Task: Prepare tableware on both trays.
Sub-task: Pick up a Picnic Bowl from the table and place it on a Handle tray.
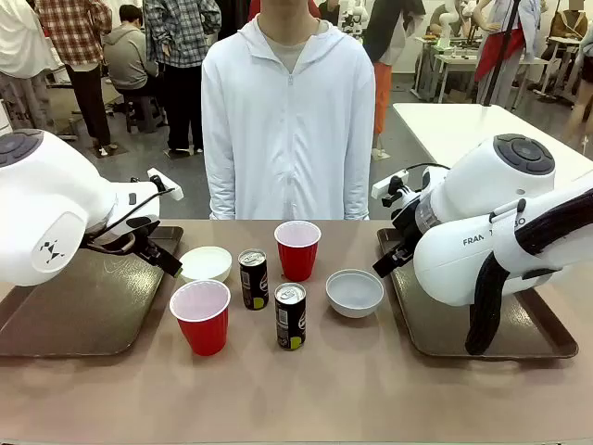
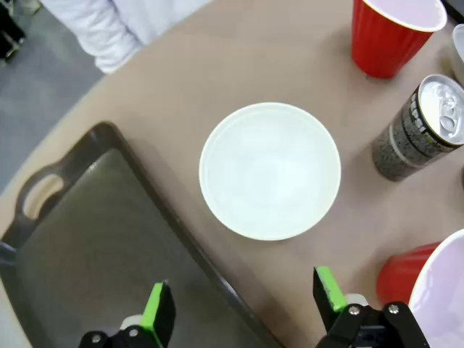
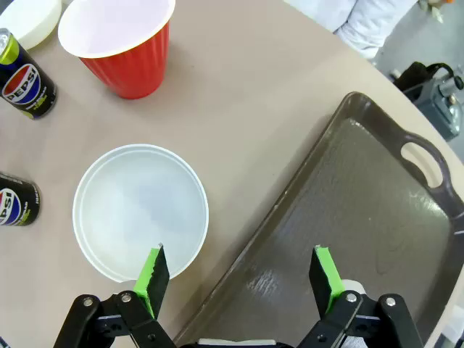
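Two white bowls sit on the table between the two dark brown trays: one (image 1: 206,263) by the left tray (image 1: 74,315), the other (image 1: 354,292) by the right tray (image 1: 482,334). Two red cups (image 1: 200,316) (image 1: 297,249) and two dark cans (image 1: 253,278) (image 1: 290,316) stand in the middle. My left gripper (image 2: 243,304) hangs open above the left tray's rim (image 2: 181,239), just short of the left bowl (image 2: 270,170). My right gripper (image 3: 239,279) is open too, one finger (image 3: 154,272) over the right bowl's edge (image 3: 140,212), the other over the tray (image 3: 362,217).
A person in a white hooded jacket (image 1: 287,120) stands at the table's far edge, hands out of sight. Both trays hold nothing. The near strip of table (image 1: 306,399) is bare. My right arm's bulk (image 1: 491,232) hangs over the right tray.
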Robot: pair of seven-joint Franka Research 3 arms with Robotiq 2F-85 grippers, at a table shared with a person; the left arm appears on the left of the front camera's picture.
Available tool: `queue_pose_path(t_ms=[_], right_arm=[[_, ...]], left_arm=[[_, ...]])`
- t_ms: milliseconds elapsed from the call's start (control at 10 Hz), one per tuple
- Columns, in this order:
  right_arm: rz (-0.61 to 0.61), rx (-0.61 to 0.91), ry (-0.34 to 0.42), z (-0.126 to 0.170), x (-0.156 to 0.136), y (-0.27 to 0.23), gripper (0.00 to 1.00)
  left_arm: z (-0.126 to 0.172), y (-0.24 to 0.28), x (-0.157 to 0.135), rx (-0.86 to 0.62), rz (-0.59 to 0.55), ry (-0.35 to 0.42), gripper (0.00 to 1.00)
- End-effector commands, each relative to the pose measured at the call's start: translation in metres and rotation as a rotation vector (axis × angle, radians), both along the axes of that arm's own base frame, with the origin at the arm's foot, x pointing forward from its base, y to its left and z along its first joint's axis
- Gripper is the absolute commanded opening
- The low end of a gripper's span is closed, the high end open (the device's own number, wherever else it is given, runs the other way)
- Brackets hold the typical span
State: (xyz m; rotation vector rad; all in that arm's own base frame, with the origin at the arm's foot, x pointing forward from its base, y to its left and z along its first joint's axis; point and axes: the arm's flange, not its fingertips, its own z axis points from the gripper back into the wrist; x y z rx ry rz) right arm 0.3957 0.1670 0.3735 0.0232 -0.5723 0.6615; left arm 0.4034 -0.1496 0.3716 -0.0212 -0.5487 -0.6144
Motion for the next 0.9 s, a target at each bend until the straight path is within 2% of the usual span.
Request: queue_pose_path(t_ms=[0, 800], right_arm=[[0.0, 0.0, 0.0, 0.0, 0.0, 0.0, 1.0], [0.0, 0.0, 0.0, 0.0, 0.0, 0.0, 1.0]], left_arm=[[0.0, 0.0, -0.0001, 0.0, 0.0, 0.0, 1.0], [0.0, 0.0, -0.0001, 0.0, 0.0, 0.0, 1.0]])
